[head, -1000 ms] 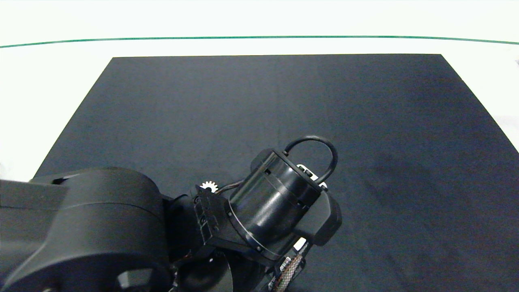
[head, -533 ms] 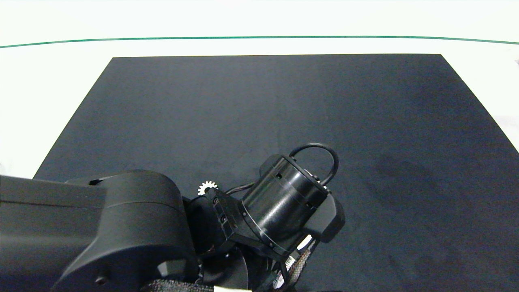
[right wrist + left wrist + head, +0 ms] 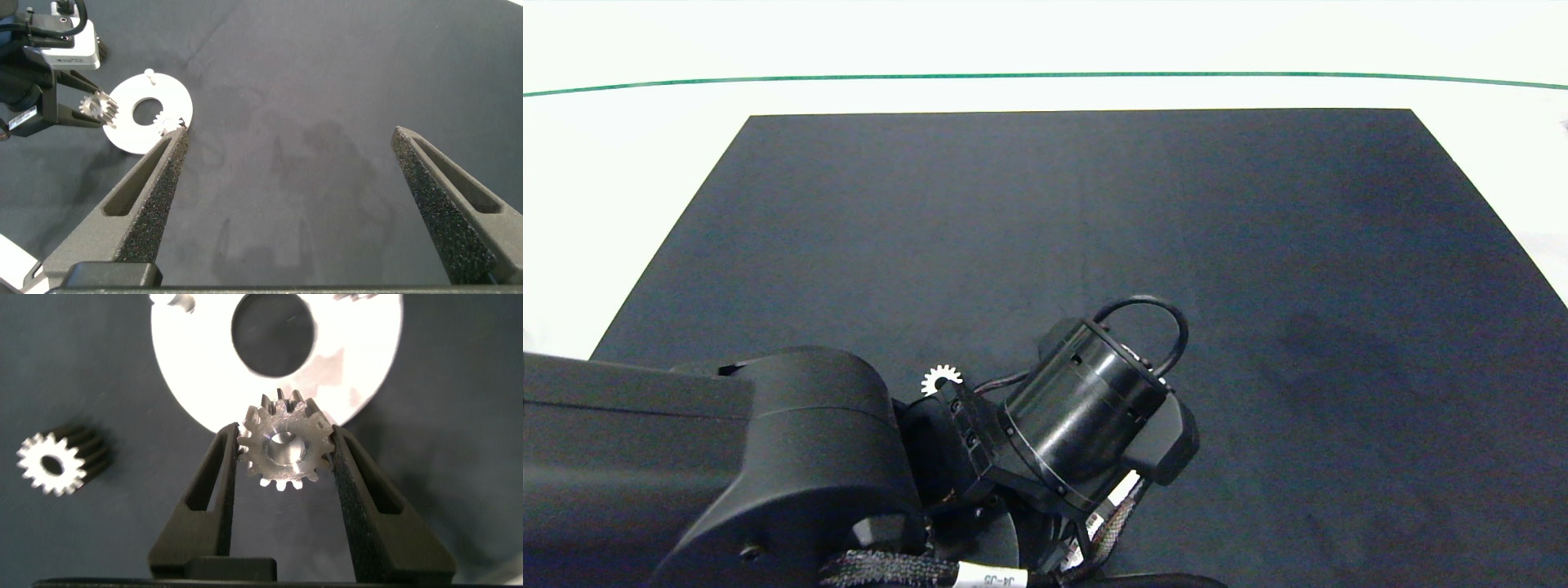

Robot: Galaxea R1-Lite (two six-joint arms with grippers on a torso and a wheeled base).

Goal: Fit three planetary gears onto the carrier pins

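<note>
Since a second ago the left arm (image 3: 768,465) has pushed further in from the left edge of the head view, and its wrist has drawn slightly back toward the near edge; the loose gear beside it has not shifted.

Nearest, the left claw (image 3: 283,453) pinches one planetary gear (image 3: 284,451) by its teeth, one finger (image 3: 208,498) on each side. The gear's flat face and centre hole turn toward the wrist camera, so its axis runs along the claw's length, and it hangs over the near rim of the white disc (image 3: 359,371). The disc lies flat on the black mat (image 3: 1094,212) with its large centre hole clear. A second planetary gear (image 3: 51,463) lies flat on the mat, well apart from the disc.

The head view shows only that loose gear (image 3: 941,378), peeking from behind the left arm; the disc is hidden under the wrist. The right wrist view supplies it: one carrier pin (image 3: 149,73) stands at the disc's far rim, and a third gear (image 3: 169,124) sits at its near rim.

The right claw (image 3: 298,175) hangs spread wide over bare mat, well apart from the disc. Beyond, the mat runs open to the desk (image 3: 1045,49) edge.
</note>
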